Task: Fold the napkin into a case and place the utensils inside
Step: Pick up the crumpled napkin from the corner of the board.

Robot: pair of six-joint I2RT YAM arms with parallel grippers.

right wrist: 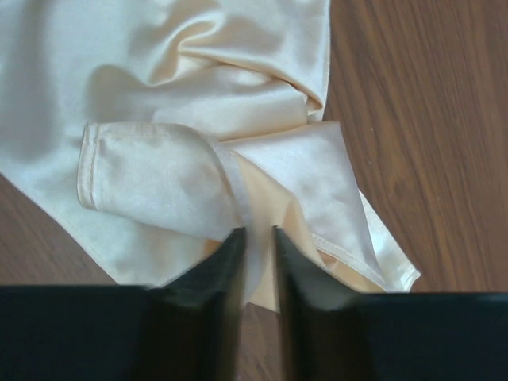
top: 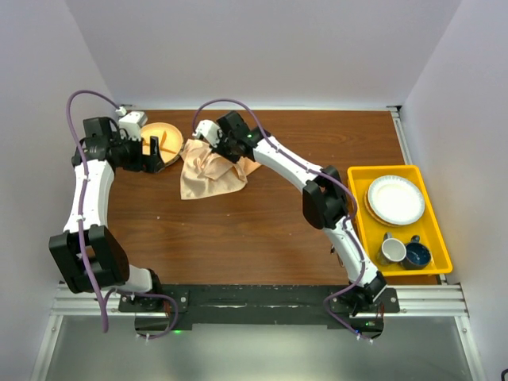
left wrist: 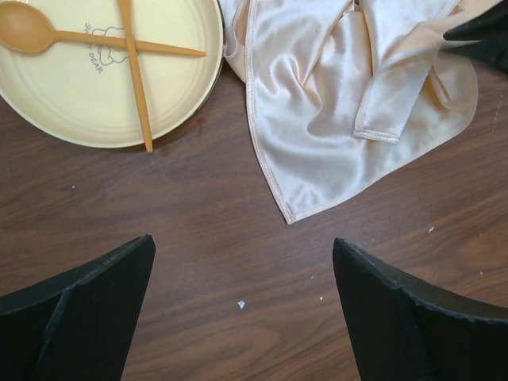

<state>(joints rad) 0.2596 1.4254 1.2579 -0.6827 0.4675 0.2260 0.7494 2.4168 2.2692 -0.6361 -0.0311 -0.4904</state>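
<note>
- Napkin: peach satin, lying crumpled on the brown table, one hemmed corner folded over on top.
- Left gripper: just left of the napkin, its fingers spread wide over bare wood, holding nothing.
- Round cream plate: at the napkin's left edge, rim meeting the cloth. A pale spoon and fork lie crossed on it.
- Right gripper: over the napkin's far right part, its fingers nearly together, pinching a fold of the cloth.
- Yellow tray: well right of the napkin, holding a white plate and two cups.
</note>
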